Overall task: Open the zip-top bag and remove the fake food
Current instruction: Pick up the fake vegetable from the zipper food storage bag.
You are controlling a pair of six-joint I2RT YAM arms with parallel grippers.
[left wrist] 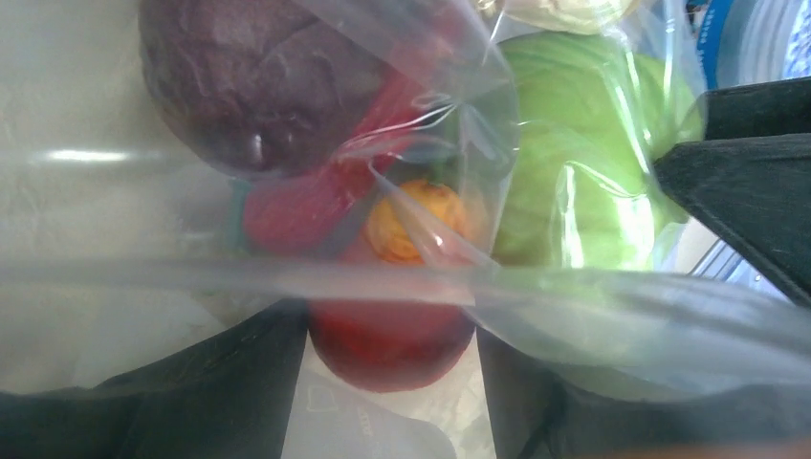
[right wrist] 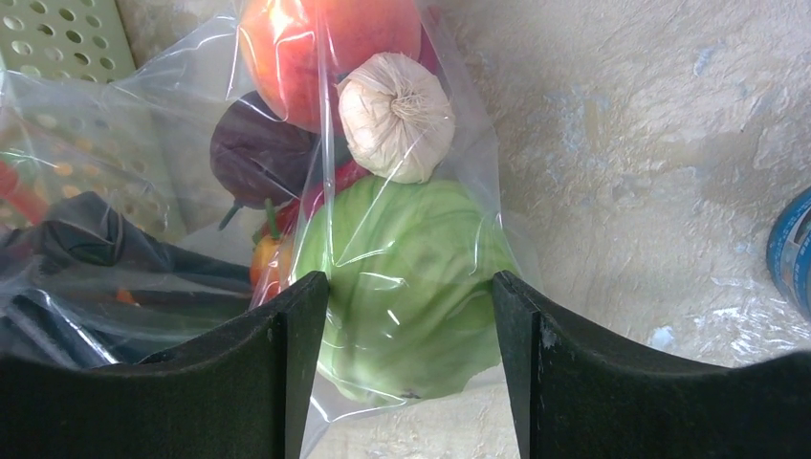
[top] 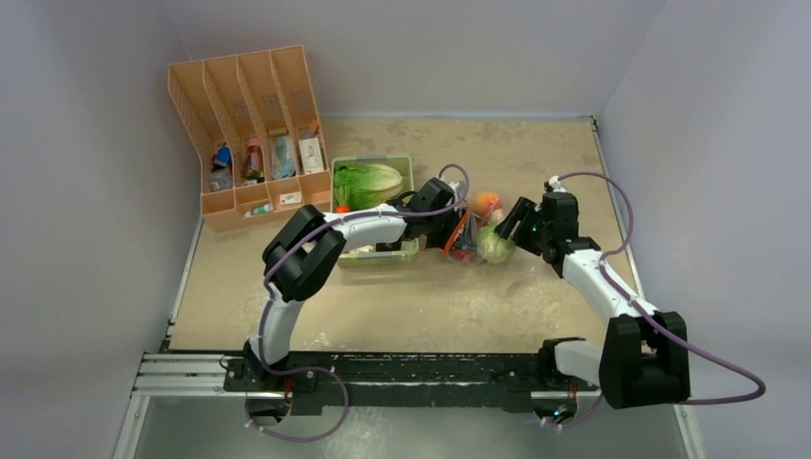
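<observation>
- Right gripper [right wrist: 409, 292]: jaws stood astride the cabbage [right wrist: 402, 239] through the film, both fingers against its flanks. I read this as a clamp on the bag [right wrist: 182, 86] with the cabbage inside it.
- Left gripper [left wrist: 390, 330]: jaws stood apart, with a band of film across them and a red piece [left wrist: 387, 349] in the gap. I could not tell whether they pinched anything.
- Beyond the cabbage, inside the film, lay the beige piece [right wrist: 397, 115], then the peach [right wrist: 325, 48] at the far end.
- The bag lay on the table [top: 430, 306] between my two grippers, just beside the tray [top: 383, 256]. I saw my left fingers inside it, so I judged it already opened.
- The zip strip [top: 463, 228] showed orange-red on the left gripper's side in the top view.
- Judgement on doing the step well:
  - The right should anchor the bag by the cabbage, firm and low on the table.
  - The left should take the red piece only, food and not film.
  - Pull it away from the right. Catching film with the red piece would drag the whole bag.
</observation>
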